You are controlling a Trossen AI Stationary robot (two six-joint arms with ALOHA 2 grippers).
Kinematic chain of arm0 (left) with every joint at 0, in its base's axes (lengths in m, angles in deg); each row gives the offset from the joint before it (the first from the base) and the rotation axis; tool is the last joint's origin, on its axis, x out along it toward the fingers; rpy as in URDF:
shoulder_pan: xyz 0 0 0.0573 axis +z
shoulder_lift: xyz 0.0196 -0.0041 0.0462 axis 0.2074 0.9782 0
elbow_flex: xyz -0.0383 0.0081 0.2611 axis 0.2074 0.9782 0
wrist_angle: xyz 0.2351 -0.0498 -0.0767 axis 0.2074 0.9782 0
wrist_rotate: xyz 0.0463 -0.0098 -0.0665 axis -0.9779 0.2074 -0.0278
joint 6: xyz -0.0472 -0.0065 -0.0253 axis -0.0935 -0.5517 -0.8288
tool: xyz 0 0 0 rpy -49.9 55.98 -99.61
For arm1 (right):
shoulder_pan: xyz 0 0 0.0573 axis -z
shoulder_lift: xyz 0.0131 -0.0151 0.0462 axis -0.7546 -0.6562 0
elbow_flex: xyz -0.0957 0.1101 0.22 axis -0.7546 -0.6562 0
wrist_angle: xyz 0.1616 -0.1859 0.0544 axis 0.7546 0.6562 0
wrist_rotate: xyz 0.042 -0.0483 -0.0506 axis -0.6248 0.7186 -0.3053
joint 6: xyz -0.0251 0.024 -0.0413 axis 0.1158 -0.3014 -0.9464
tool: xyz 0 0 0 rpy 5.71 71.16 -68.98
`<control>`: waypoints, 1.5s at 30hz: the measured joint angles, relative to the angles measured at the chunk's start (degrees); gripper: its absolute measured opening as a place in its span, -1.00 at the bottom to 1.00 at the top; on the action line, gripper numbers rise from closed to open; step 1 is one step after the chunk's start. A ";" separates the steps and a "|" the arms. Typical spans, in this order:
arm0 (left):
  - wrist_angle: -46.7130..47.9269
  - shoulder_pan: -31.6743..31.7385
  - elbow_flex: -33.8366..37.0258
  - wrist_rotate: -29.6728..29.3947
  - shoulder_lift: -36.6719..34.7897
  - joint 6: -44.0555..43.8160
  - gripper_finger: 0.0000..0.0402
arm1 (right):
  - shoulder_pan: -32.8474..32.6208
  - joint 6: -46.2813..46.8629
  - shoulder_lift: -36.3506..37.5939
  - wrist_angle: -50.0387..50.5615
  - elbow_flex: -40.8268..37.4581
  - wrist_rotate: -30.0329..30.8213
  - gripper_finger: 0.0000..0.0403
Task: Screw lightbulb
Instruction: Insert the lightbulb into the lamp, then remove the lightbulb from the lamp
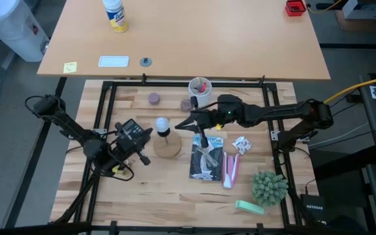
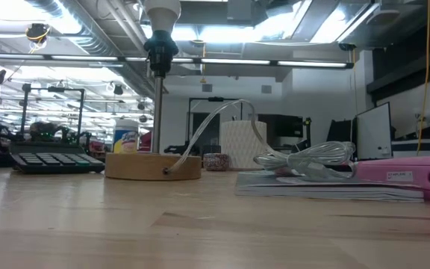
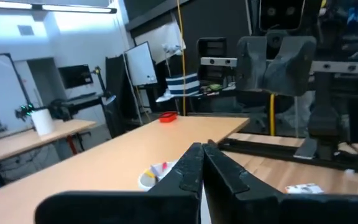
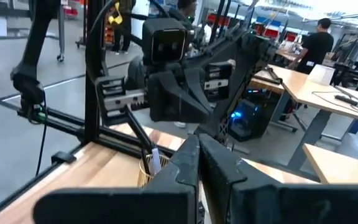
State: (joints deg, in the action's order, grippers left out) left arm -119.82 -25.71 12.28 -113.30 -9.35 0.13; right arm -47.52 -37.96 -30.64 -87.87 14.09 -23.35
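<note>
The white lightbulb (image 1: 162, 123) stands upright in the black socket (image 2: 160, 48) on the post of the round wooden stand (image 1: 169, 146); in the low view only the bulb's lower part (image 2: 161, 11) shows at the top edge. My left gripper (image 1: 147, 134) is just left of the stand, shut and holding nothing, its fingers (image 3: 194, 168) pressed together. My right gripper (image 1: 179, 125) is just right of the bulb, also shut and holding nothing, its fingers (image 4: 191, 158) together. Neither gripper touches the bulb.
A white cup with red items (image 1: 200, 87) stands behind the stand, with two purple discs (image 1: 154, 98) beside it. Right of the stand lie a booklet with a clear cable bundle (image 1: 207, 156), a pink item (image 1: 232, 170), a small plant (image 1: 269, 187) and a green piece (image 1: 249, 207).
</note>
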 joint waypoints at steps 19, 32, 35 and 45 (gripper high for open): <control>14.34 7.79 0.01 -5.46 0.03 -12.47 -0.99 | -1.83 -0.06 -6.82 -3.95 0.00 13.50 -0.92; 22.36 7.24 0.02 -5.88 -0.01 -24.52 -0.99 | -1.94 -0.17 -9.31 -4.86 0.02 16.92 -0.92; 22.38 6.36 0.02 -6.17 -0.02 -24.50 -0.99 | -1.81 -0.20 -9.31 -5.00 0.02 18.02 -0.92; 22.73 3.47 0.07 -3.55 0.15 -26.13 -0.99 | -0.15 -0.15 -9.62 -5.01 0.00 20.54 -0.92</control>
State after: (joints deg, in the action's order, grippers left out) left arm -97.09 -22.24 12.34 -116.85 -9.19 -26.00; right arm -47.67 -38.11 -40.25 -92.87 14.09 -2.81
